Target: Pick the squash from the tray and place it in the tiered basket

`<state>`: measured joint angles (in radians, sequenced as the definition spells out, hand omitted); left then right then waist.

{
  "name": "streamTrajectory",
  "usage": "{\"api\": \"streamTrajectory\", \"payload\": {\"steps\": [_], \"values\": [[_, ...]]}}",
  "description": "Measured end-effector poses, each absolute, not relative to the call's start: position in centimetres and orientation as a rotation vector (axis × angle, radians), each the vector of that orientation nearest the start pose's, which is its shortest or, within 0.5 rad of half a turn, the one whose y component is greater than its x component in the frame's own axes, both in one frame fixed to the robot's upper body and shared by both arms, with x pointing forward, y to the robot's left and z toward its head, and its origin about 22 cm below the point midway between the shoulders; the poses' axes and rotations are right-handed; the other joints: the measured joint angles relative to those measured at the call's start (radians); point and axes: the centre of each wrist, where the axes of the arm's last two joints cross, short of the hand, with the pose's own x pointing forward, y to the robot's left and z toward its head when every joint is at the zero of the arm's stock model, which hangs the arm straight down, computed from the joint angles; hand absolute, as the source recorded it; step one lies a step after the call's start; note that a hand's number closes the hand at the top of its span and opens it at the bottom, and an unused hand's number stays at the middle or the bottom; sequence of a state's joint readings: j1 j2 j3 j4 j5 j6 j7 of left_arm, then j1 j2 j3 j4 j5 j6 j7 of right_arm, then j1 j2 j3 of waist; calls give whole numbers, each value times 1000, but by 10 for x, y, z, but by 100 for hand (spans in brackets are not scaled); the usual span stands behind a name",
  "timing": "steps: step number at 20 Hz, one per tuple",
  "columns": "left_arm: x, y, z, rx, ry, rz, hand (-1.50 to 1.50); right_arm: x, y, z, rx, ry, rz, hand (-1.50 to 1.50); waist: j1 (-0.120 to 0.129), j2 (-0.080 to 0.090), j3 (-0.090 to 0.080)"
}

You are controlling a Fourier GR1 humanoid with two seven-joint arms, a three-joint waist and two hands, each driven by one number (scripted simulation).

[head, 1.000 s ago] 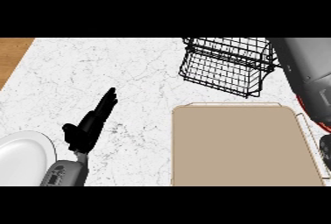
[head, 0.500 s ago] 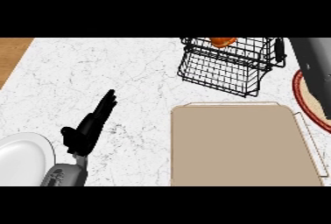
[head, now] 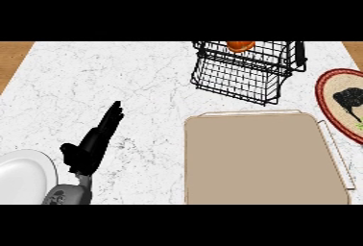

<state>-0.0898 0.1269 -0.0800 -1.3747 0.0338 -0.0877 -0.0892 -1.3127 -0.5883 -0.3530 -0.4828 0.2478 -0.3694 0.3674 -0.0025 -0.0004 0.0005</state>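
One hand (head: 90, 146) in view, the left, over the worktop (head: 142, 81) near its front left corner; fingers straight and together, pointing toward the far edge, thumb held apart, nothing held. Right hand out of view.

Changes against the frame half a second earlier: grey forearm gone from the right edge; more of the round mat visible there; left hand in the same pose and place; orange item in the same spot in the basket.

Squash (head: 240, 45): orange, lodged in the upper tier of the tiered basket (head: 245, 72), at the far edge of the worktop, right of centre. Only a small rounded portion visible, cut by the view's upper limit and crossed by wires; long axis and pointing direction not determinable.

Tiered basket: black wire, standing near the far edge, just beyond the tray's far edge, apart from it.

Tray (head: 262, 158): tan, rectangular, pale rim, near the front right corner of the worktop, bare surface showing.

Plate (head: 21, 178): white, round, at the front left corner, partly cut off, just beside the left forearm.

Mat (head: 344, 103): round, red-brown border, cream centre with a dark bird-like figure, at the right edge, beside the tray's far right corner.

Brands, labels, writing: none legible on any item.
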Motion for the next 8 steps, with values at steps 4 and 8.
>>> {"api": "streamTrajectory", "payload": {"steps": [4,8], "values": [[260,244,-25,-59,-1524,-209,0,430,-383,290,-679,-1541,-419,-150,-17,-5,0],[259,245,-26,-57,-1530,-211,0,393,-446,290,-683,-1548,-428,-150,-18,-5,0]]}}
